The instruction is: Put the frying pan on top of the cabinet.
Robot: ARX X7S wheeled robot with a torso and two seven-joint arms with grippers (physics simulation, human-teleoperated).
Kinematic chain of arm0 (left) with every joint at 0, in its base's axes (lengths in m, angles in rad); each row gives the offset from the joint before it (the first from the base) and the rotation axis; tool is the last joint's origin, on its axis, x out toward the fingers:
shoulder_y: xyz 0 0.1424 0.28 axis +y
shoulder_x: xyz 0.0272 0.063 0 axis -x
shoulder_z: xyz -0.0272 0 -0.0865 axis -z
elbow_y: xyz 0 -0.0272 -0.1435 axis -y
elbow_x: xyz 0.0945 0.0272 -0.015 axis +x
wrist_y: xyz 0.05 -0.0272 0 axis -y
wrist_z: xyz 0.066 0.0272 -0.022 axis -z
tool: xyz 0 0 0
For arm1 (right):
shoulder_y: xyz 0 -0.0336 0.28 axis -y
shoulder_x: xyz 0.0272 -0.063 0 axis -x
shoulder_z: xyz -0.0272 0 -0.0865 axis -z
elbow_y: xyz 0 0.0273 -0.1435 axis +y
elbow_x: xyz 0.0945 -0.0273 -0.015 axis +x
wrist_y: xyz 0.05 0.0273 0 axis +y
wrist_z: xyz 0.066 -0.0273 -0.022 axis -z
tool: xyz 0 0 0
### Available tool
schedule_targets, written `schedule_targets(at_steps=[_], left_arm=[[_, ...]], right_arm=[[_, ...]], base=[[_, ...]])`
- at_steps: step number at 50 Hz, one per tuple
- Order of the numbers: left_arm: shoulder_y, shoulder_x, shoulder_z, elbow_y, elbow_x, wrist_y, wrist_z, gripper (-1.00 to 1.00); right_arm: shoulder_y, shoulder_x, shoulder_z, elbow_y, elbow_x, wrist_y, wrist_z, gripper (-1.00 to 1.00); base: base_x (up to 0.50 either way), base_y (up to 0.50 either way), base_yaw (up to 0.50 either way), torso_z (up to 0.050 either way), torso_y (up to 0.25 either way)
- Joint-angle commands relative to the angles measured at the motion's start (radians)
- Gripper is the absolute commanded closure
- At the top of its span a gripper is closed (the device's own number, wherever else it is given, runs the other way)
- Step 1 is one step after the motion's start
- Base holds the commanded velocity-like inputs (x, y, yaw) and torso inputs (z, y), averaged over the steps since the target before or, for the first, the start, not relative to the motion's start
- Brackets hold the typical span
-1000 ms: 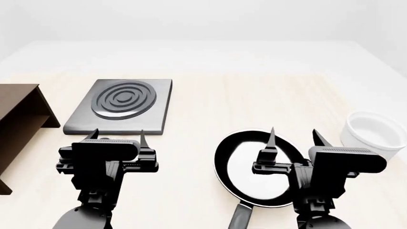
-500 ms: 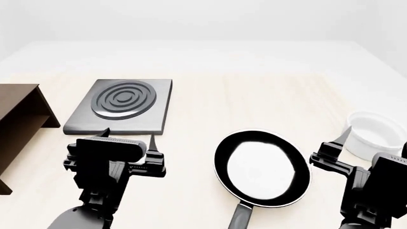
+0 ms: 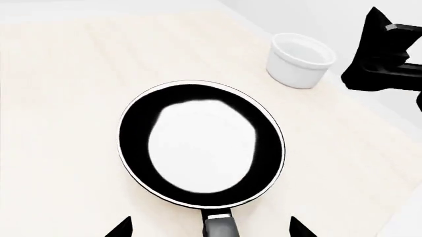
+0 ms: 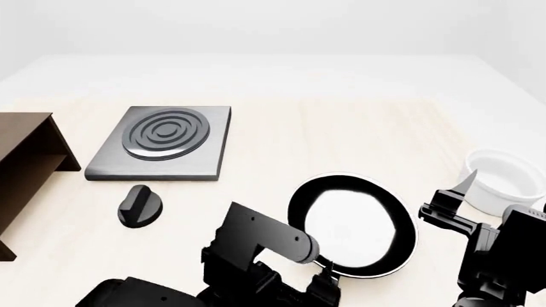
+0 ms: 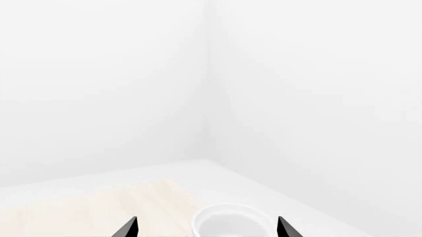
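Since a second ago the left end effector has swung from in front of the hotplate across to the near rim of the frying pan, its open fingers now straddling the pan's handle. That move uncovered a small black knob on the tabletop. The right end effector left the pan and now sits beside the white bowl.

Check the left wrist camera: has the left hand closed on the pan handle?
No. The left hand is open, its fingertips either side of the frying pan handle, not touching.
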Motion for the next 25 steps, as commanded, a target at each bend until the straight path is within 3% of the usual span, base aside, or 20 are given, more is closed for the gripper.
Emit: schedule_targets(at_steps=[1,9,25], left_arm=[[-0.017,0.032,0.145,-0.040,-0.300,0.023,-0.238,-1.00],[0.015,0.049,0.203,-0.055,-0.275,0.029,-0.234,-1.00],[0.042,0.043,0.217,-0.120,-0.141,0.024,-0.165,-1.00]], right_arm=[[-0.003,-0.002,-0.004,0.019,0.010,-0.018,0.002,-1.00],[-0.013,0.000,0.002,0.009,0.022,-0.025,0.002,-1.00],[-0.022,0.001,0.005,0.022,0.038,-0.049,0.005,-1.00]], base=[[0.00,0.00,0.00,0.000,0.000],[0.00,0.00,0.00,0.000,0.000],[0.00,0.00,0.00,0.000,0.000]])
